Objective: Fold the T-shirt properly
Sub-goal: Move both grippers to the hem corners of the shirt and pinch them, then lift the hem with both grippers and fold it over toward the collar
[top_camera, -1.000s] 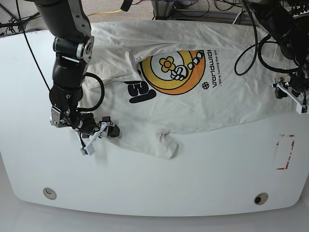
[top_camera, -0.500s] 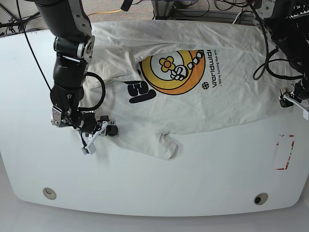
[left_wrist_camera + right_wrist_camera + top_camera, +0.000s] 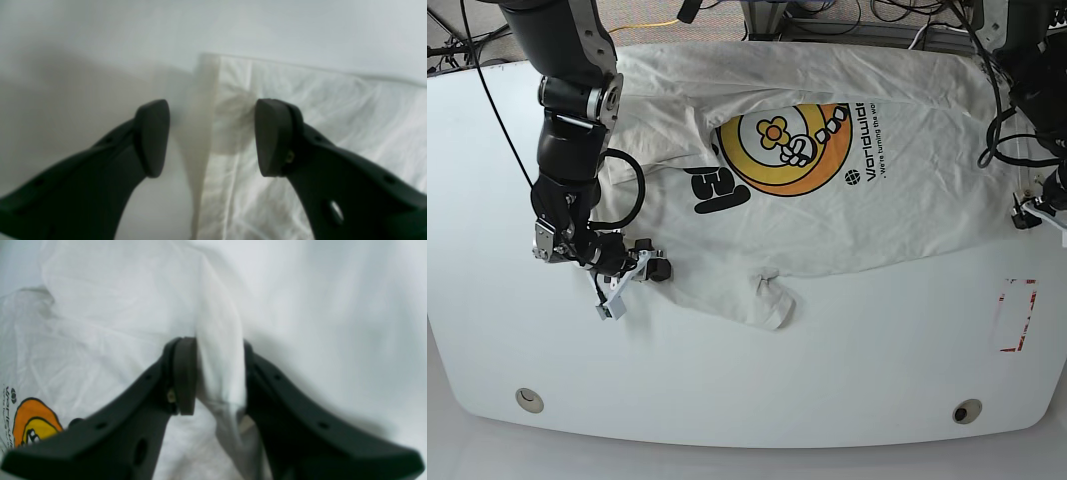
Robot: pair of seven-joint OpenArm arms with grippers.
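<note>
Right wrist view first: my right gripper [image 3: 218, 380] is clamped on a raised ridge of the T-shirt [image 3: 116, 323], white cloth bunched between my pads, the orange graphic [image 3: 35, 421] off to one side and below. A second ago those jaws stood wider around the edge; they have since closed in, so I judge the grasp on this side made. That gives me one held point for the fold.

My left gripper [image 3: 211, 136] has not changed its spread: jaws wide apart, one pad over bare table [image 3: 83, 66], the other over cloth, with the hemmed edge of the shirt running up between them. Over the last second that arm has slid outward along the shirt to its far edge. It holds nothing yet, so I would say the fold cannot start until it closes.

From the base view the shirt [image 3: 827, 160] lies spread, graphic up, one sleeve [image 3: 772, 300] crumpled near my right gripper [image 3: 639, 268], while my left gripper [image 3: 1037, 208] sits at the frame's border, too small to read. Only the wrist cameras show what is between the pads; only the base view shows how much cloth remains flat.
</note>
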